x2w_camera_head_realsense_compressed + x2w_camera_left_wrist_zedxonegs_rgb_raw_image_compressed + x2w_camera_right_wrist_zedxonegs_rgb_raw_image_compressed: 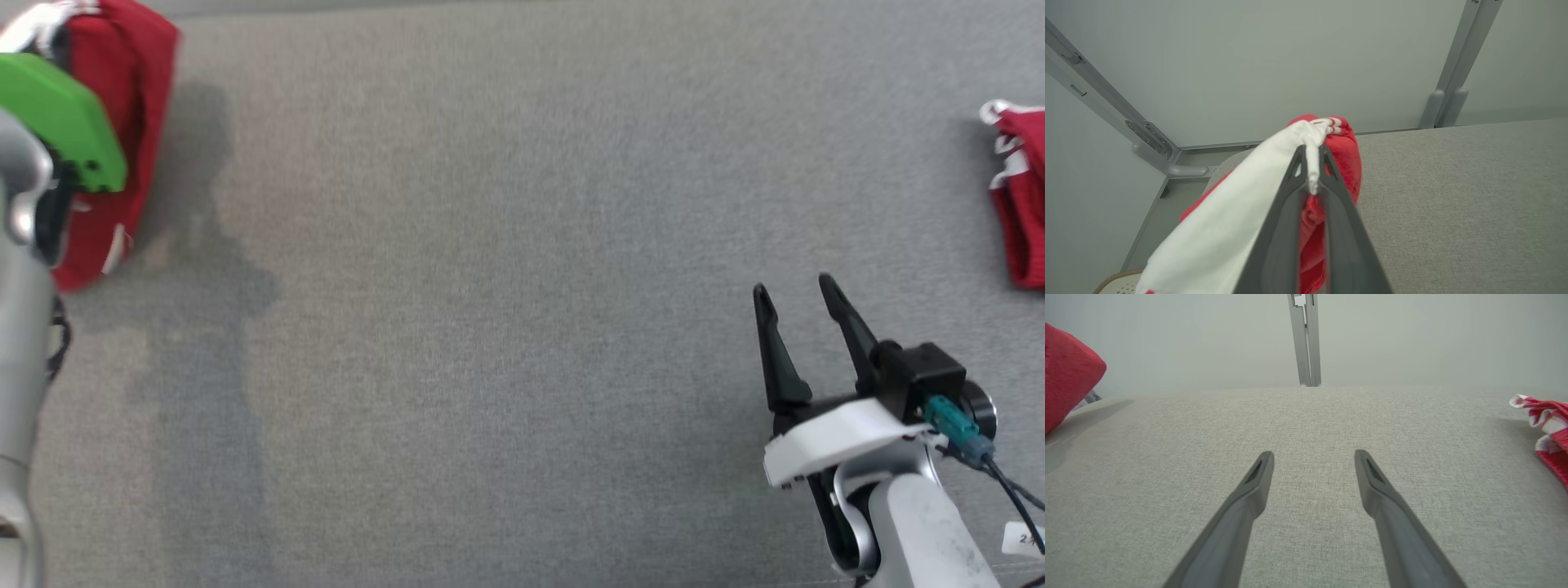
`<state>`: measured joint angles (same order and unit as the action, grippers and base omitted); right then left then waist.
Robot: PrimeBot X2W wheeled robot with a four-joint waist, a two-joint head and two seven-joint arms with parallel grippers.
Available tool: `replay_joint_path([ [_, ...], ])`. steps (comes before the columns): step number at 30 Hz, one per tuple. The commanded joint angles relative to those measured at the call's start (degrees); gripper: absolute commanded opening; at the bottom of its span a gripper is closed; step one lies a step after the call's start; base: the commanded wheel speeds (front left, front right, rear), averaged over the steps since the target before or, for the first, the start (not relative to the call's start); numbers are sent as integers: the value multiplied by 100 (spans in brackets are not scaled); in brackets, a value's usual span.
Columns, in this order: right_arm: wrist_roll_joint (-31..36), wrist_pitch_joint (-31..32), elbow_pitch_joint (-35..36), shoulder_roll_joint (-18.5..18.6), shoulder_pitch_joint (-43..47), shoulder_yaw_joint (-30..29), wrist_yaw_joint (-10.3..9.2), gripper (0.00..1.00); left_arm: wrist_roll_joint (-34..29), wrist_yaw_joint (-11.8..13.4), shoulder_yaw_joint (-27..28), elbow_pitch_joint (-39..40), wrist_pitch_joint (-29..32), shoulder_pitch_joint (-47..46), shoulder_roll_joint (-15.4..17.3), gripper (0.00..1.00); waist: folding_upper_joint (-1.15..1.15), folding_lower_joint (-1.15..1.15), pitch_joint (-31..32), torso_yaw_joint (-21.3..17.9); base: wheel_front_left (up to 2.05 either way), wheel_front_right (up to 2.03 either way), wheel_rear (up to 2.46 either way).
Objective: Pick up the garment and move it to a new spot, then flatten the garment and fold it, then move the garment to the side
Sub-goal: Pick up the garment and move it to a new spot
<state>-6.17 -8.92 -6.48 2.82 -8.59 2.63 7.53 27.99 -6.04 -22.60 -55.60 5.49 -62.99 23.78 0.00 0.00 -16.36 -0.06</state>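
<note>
1. A second crumpled red-and-white cloth point(1020, 204) lay at 3 o'clock on the head view's edge, well apart from both arms.
2. The flat grey woven tabletop point(506, 343) stretched open through the middle, between that cloth and the left arm's glossy green plastic cover point(61, 114) at 10 o'clock.
3. The left gripper point(1312, 155) had its long dark tapered fingers pinched together on a white fold of the soft red fleece garment point(1345, 163).
4. The garment hung bunched at 10 o'clock in the head view, near the tabletop's far left corner, and cast a shadow on the weave. I could not tell whether its lowest fold touched.
5. The right gripper point(793, 284) sat at 4 o'clock, fingers spread wide and holding nothing.
6. At 12 o'clock in the right wrist view, the tabletop's far edge met a pale wall with a grey metal post point(1306, 339).
</note>
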Motion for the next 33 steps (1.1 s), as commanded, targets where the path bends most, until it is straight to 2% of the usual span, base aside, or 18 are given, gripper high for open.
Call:
replay_joint_path([
  [1,-42,-55,-83,13,174,-26,-9,100,14,-43,-62,79,19,-60,-134,0,0,0,1069,-272,0,0,0],
  [8,-169,-107,-275,13,625,-100,-9,100,424,-141,-456,647,158,167,-1067,0,0,0,1792,-686,0,0,0],
  [12,-201,-107,-260,15,754,-115,-9,100,897,-142,-687,1139,184,383,-1634,0,0,0,1836,-898,0,0,0],
  [16,-254,-104,-247,11,787,-81,-9,100,1307,-138,-832,1408,18,824,-1931,0,0,0,1749,-1064,0,0,0],
  [19,-276,-136,-249,13,759,-57,-9,100,1450,-59,-998,1391,-172,1278,-2047,0,0,0,1587,-1146,0,0,0],
  [25,-324,-191,-260,11,571,-31,-9,100,1505,365,-1255,891,-741,2144,-2066,0,0,0,1163,-1221,0,0,0],
  [30,-257,-247,-290,11,476,-127,-9,100,1441,760,-1100,350,-1504,2500,-1999,0,0,0,891,-1128,0,0,0],
  [33,-221,-265,-333,11,428,-160,-9,100,1407,849,-1035,144,-1752,2497,-1983,0,0,0,817,-1028,0,0,0],
])
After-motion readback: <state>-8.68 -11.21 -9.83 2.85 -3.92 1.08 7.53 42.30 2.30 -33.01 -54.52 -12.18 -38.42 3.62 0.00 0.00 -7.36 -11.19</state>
